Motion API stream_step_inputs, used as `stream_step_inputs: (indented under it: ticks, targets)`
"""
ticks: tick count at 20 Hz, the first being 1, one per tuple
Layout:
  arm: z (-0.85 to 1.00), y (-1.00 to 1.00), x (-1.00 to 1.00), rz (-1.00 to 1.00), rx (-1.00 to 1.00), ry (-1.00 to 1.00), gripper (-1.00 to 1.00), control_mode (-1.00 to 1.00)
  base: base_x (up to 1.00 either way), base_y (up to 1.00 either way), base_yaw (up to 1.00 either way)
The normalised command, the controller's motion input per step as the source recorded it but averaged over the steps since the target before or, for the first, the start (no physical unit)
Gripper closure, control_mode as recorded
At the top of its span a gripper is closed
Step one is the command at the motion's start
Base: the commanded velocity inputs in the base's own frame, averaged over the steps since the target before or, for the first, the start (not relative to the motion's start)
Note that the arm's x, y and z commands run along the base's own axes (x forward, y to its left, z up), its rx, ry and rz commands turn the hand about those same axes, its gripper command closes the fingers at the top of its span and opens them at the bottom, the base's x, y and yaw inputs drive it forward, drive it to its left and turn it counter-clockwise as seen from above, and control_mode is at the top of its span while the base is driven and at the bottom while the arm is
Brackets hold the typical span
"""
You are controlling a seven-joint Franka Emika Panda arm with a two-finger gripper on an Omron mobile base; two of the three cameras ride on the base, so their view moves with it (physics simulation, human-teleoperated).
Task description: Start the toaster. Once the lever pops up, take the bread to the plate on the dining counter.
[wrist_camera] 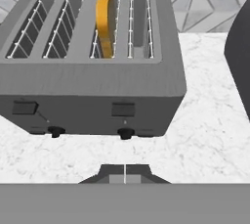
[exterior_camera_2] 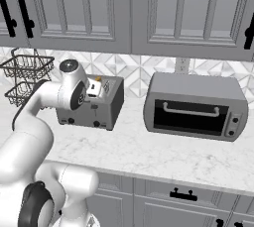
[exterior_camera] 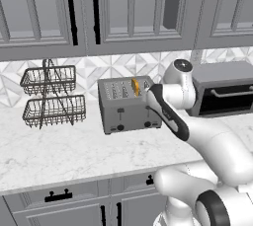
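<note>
A grey four-slot toaster [exterior_camera: 129, 105] stands on the marble surface [exterior_camera: 49, 151] against the patterned tile backsplash [exterior_camera_2: 134, 70], its front with two slider levers and two small black knobs facing the robot. A golden-tan slice of bread [wrist_camera: 104, 21] stands upright in the third slot from the left as the hand view shows it, its top edge rising above the slot; the other three slots show bare wire guides. In the hand view both sliders sit in the lower half of the front panel, the right-hand slider [wrist_camera: 123, 109] just above the right-hand knob [wrist_camera: 126, 133].

The robot's pincer [wrist_camera: 125, 174] hovers in front of the toaster's right half, near the height of the toaster's top edge and a little back from the front panel, touching nothing; its two tips are pressed together with no gap between them. From the left base view the white arm [exterior_camera: 207, 146] reaches in from the lower right, its wrist near the toaster's right end.

A two-tier wire basket rack [exterior_camera: 51, 96] stands to the left of the toaster, and a wider toaster oven [exterior_camera_2: 196, 106] with a glass door sits to its right. Grey wall cabinets [exterior_camera: 123, 8] hang overhead.
</note>
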Motion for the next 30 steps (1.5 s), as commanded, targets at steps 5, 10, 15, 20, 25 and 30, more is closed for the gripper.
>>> stream_step_inputs:
  ticks: [5, 10, 15, 20, 25, 30]
  targets:
    - [-0.05, 0.06, 0.32, 0.0, 0.0, 0.0, 1.0, -1.0, 0.0, 0.0, 0.0]
    - [-0.13, 0.0, 0.34, 0.0, 0.0, 0.0, 1.0, -1.0, 0.0, 0.0, 0.0]
    - [-0.19, 0.0, 0.19, 0.0, 0.0, 0.0, 1.0, -1.0, 0.0, 0.0, 0.0]
    - [-0.22, 0.0, 0.09, 0.0, 0.0, 0.0, 1.0, -1.0, 0.0, 0.0, 0.0]
    - [-0.22, 0.0, 0.03, 0.0, 0.0, 0.0, 1.0, -1.0, 0.0, 0.0, 0.0]
    - [-0.18, 0.0, 0.11, 0.0, 0.0, 0.0, 1.0, -1.0, 0.0, 0.0, 0.0]
